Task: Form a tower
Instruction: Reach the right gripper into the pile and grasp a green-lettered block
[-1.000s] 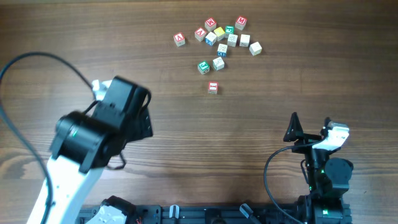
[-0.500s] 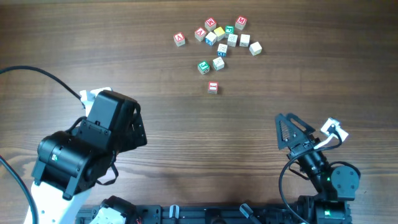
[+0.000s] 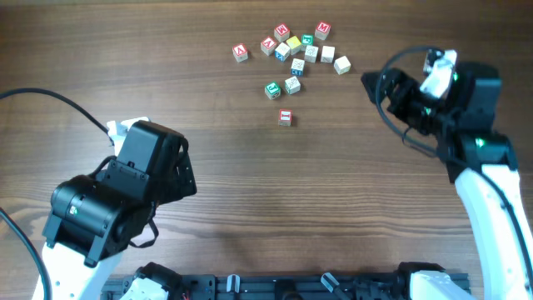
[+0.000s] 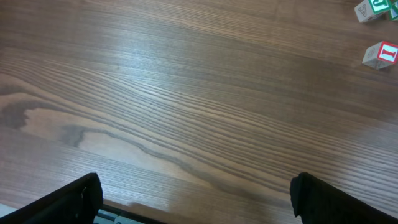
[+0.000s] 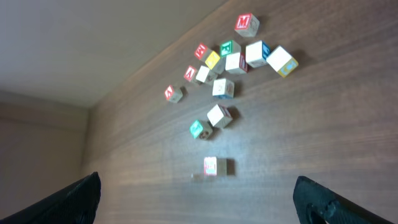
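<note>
Dark wood-grain surface [image 3: 250,192] shows in every view. Nearest the left edge sits the left arm [image 3: 117,200]. The left claw [image 4: 196,183] is released, its fingers spread wide over bare wood with nothing between them. Along the right side reaches the right arm [image 3: 470,125]. The right claw [image 5: 196,183] is likewise released and empty, facing the cubes [image 3: 296,50]. These lie scattered singly at the far middle, so no tower stands yet. One red-marked cube [image 3: 285,117] lies apart from the cluster on the near side, with a green-marked cube [image 3: 272,88] just beyond it.
</note>
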### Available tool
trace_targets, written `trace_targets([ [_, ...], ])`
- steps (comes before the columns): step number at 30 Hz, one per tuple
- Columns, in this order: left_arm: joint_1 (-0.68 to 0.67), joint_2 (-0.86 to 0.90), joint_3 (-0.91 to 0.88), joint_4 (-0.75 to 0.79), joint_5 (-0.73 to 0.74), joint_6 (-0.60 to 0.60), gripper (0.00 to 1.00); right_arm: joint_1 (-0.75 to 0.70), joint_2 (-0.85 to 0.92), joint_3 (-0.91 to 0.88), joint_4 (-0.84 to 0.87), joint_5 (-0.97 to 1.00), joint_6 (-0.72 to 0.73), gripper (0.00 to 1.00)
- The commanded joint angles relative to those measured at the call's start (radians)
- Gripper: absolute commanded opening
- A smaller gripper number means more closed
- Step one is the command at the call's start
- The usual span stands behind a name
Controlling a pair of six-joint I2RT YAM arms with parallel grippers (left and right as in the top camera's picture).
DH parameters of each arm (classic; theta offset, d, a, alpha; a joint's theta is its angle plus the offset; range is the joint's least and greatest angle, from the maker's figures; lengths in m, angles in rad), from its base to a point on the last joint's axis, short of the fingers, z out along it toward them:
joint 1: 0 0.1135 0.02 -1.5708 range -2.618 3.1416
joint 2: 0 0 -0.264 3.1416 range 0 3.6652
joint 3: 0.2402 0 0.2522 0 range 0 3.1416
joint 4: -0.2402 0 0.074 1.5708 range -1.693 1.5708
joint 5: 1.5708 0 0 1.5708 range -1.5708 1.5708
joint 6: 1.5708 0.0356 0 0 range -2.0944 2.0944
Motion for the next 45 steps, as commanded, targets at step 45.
trace_targets([
  [45,0.003,-0.005,-0.001,0.001,-0.010,0.005,1.00,0.514,1.035,0.701,-0.018,0.317,-0.726,0.74],
])
